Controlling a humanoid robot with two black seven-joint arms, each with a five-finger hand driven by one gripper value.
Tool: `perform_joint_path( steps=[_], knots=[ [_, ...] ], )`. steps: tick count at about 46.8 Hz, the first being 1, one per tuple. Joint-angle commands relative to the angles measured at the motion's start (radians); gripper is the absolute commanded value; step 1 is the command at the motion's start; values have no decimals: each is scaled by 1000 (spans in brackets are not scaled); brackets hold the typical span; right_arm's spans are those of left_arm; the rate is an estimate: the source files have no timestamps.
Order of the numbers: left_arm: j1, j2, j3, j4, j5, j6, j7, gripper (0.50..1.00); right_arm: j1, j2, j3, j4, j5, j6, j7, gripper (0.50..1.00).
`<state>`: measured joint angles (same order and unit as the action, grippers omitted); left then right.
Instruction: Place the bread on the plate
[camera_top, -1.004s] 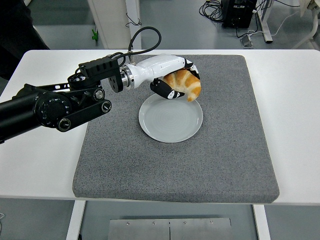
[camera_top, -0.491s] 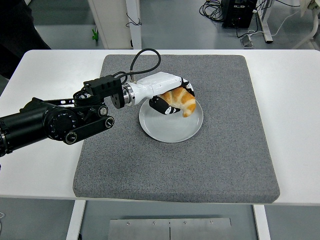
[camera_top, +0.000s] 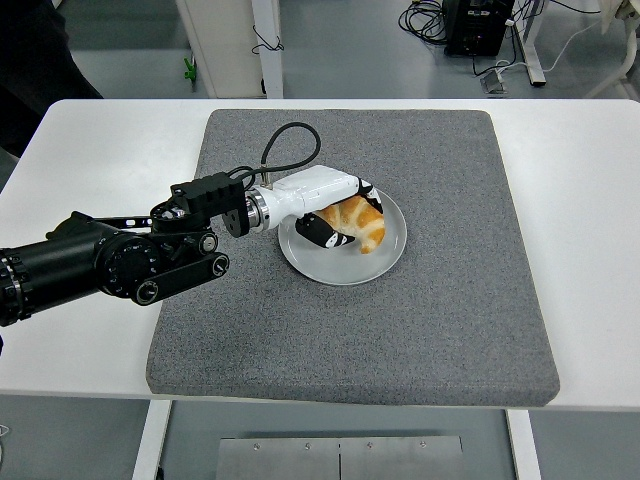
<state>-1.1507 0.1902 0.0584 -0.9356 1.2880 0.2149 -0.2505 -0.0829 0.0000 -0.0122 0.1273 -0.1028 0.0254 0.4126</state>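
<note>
Golden croissant-shaped bread (camera_top: 360, 224), over grey round plate (camera_top: 392, 255), on grey mat

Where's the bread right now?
Head view, centre: the bread is gripped in the left hand, over the plate on the grey mat.

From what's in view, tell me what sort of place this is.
Probably a robotics lab: a white table with a grey mat, loose cables on the floor behind, and the left hand holding bread over a plate.
</note>
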Motion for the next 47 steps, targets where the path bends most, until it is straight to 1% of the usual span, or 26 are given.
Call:
perform_joint_path(
  steps=[1, 8, 38, 42, 47],
  knots=[
    [2, 0, 1, 1, 1, 1, 0, 536, 0, 0, 0, 0, 0, -1, 0, 1000],
    [6, 0, 3, 6, 2, 11, 0, 536, 0, 0, 0, 0, 0, -1, 0, 1000],
    [29, -9, 5, 9, 2, 11, -1, 542, 0, 0, 0, 0, 0, 1, 0, 1000],
    [28, -9, 27, 9, 1, 12, -1, 542, 0, 0, 0, 0, 0, -1, 0, 1000],
    [28, -9, 41, 9, 1, 38, -1, 545, 0, 0, 0, 0, 0, 1, 0, 1000]
  ],
)
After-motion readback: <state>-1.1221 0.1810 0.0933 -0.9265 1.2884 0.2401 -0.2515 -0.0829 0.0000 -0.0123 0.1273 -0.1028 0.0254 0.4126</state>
